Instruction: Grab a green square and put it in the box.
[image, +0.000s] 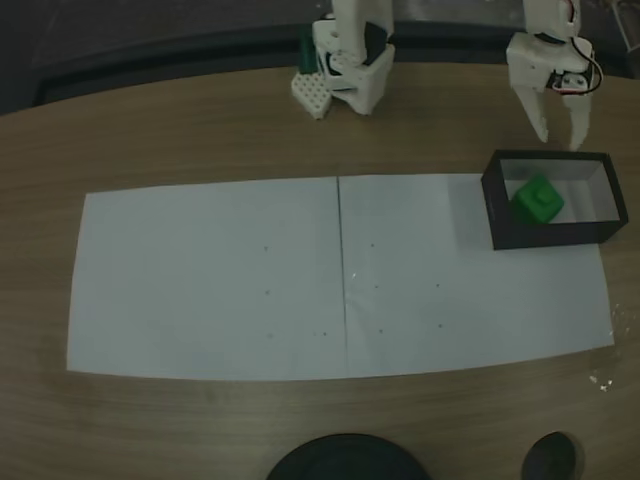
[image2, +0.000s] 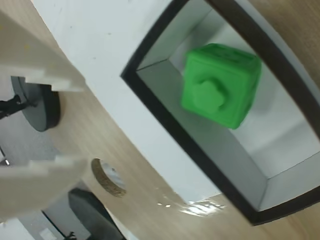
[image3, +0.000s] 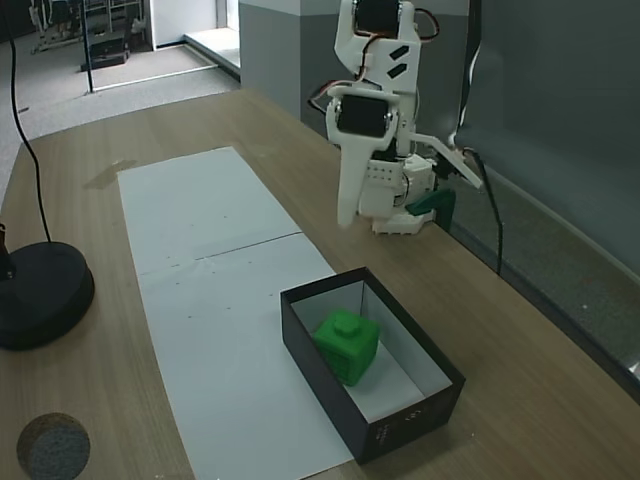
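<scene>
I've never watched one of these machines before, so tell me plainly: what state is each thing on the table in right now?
green square: lying inside the box, stud facing up, free of the fingers.
box: open-topped, upright, partly on the white paper.
gripper: fingers open, empty, raised above the box's far side.
white paper: lying flat on the table.

A lab or office-like workroom, a long wooden table (image3: 560, 400) with white paper sheets (image: 220, 280) laid on it, grey carpet floor (image3: 120, 70) behind, a grey wall panel (image3: 560, 120), a black round stand base (image3: 40, 295) with cable, equipment on wheels far back.
</scene>
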